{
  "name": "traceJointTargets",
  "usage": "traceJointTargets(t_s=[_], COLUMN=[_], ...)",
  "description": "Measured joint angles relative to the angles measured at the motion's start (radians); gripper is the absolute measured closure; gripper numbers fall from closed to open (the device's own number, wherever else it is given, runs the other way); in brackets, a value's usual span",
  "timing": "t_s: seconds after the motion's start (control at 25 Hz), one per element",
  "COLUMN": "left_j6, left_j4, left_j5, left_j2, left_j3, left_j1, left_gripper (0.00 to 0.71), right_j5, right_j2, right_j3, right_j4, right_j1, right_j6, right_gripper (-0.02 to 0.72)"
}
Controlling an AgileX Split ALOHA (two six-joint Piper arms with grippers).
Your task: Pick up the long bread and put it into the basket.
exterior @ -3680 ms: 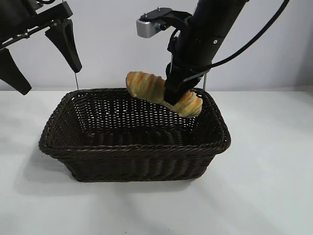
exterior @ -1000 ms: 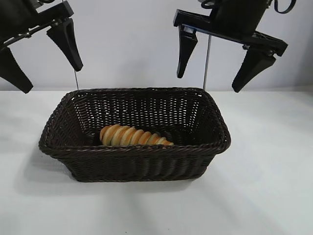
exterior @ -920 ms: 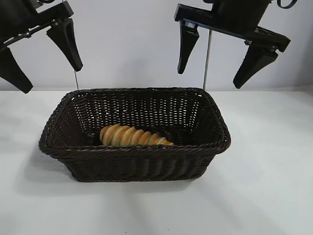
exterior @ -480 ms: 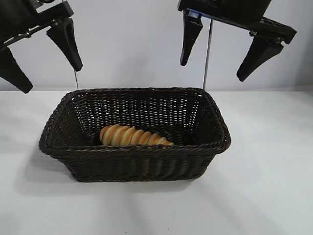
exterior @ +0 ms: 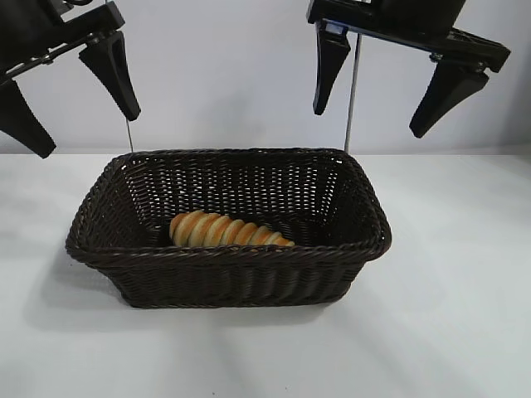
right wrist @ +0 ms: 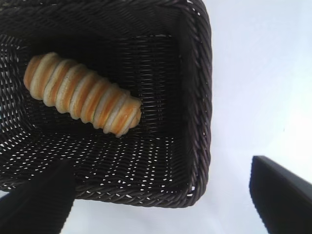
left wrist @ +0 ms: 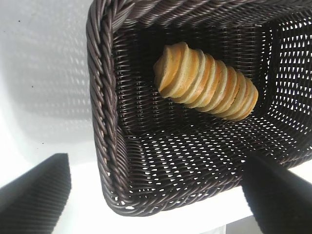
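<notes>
The long bread (exterior: 226,230) lies flat on the floor of the dark wicker basket (exterior: 365,217), near its front wall. It also shows in the left wrist view (left wrist: 204,81) and the right wrist view (right wrist: 83,93). My right gripper (exterior: 375,124) hangs open and empty high above the basket's back right corner. My left gripper (exterior: 83,137) hangs open and empty high above the basket's back left corner. In each wrist view the basket (left wrist: 105,102) (right wrist: 202,97) lies below the spread fingers.
The basket stands on a white table (exterior: 448,315) with bare surface on all sides. A thin vertical rod (exterior: 352,99) stands behind the basket at the right, another (exterior: 129,133) at the left.
My right gripper let go of the bread, which now lies in the basket. The gripper opened and has risen slightly since. The left arm has not moved.
</notes>
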Motion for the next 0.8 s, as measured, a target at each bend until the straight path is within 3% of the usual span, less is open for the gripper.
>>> traceJointTargets(t_s=[0.8], left_j6=[0.000], left_j4=[0.000], left_j5=[0.000], left_j2=[0.000], left_j3=[0.000], left_j1=[0.000], left_gripper=[0.024], right_j5=[-0.004], right_j2=[0.000], right_j3=[0.000], right_j4=[-0.017], right_j1=[0.000], right_j6=[0.001], right_gripper=[0.008])
